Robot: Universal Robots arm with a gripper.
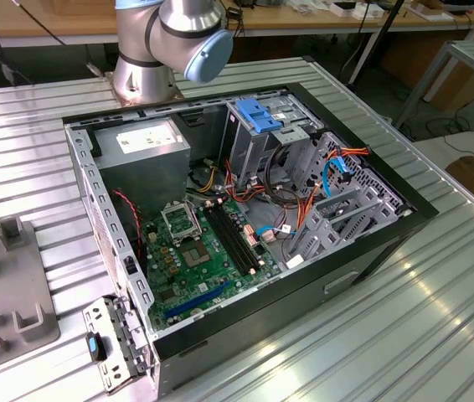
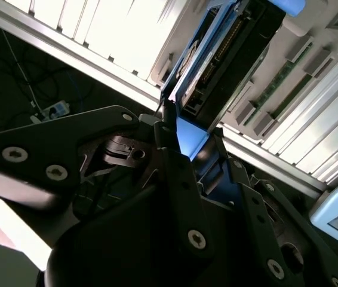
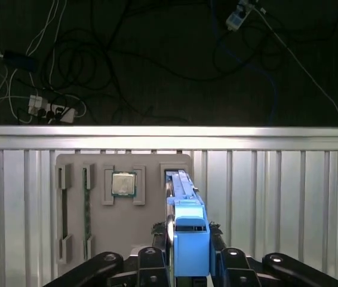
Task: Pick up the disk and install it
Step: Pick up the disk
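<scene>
The gripper (image 3: pixel 188 236) is pinching the disk (image 3: pixel 183 197) on edge — its long axis runs straight out from the jaws, pointing at the grey holder tray (image 3: pixel 121 233).

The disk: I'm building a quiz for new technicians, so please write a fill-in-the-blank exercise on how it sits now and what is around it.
1. The gripper is shut on the disk, whose plastic frame is ____ in colour.
2. In the first wrist view the disk stands on edge at a grey tray, which also holds a square ____.
3. In the exterior view the circuit board inside the open computer case is ____.
Missing words: blue; chip; green.
</scene>
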